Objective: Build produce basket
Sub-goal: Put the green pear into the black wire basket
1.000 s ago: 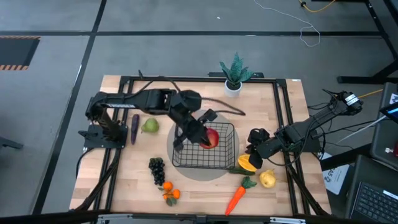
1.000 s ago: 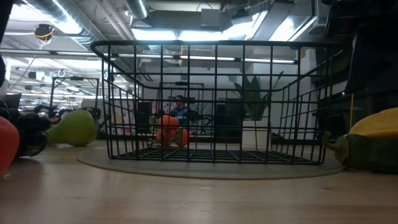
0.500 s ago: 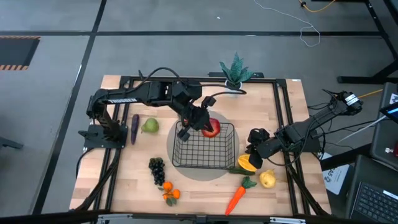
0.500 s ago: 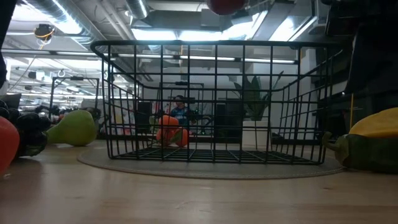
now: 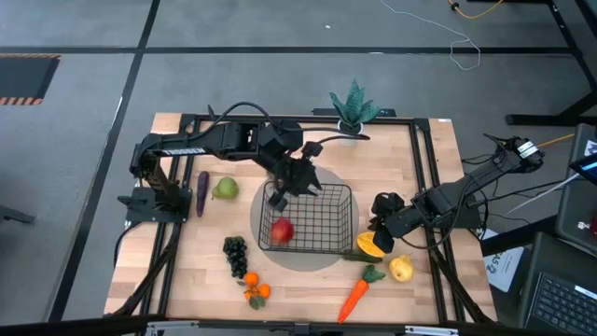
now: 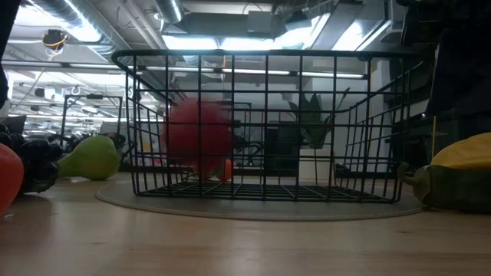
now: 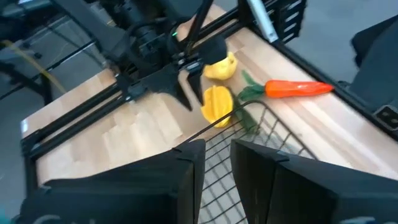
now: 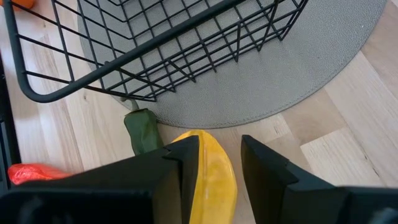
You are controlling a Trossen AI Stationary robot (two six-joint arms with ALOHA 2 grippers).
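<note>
Yellow squash (image 8: 211,180) lies at the table's near right, just outside the basket (image 5: 353,217) on the edge of the grey mat (image 8: 298,81). The right gripper (image 8: 219,152) hovers above it with its fingers part open, not touching it. Lifting it is not under way, but it would go best with a straight rise until the squash clears the wire rim, then a short carry inward and a low release. The carrot (image 5: 353,297) and yellow pear (image 5: 401,269) are close by and should not be swept aside. Inside the basket, toward its near left corner, sits the red apple (image 5: 281,231). In the low view it is only a red smear behind the wires, so I cannot tell whether it has settled. Farther back, the left gripper (image 7: 214,149) hangs over the basket's far left side with its fingers spread and nothing between them. A drop toward the right half should keep clear of it. Grapes (image 5: 235,252), oranges (image 5: 254,287) and the green pear (image 5: 225,189) wait outside on the left. The squash is still on the wood.
</note>
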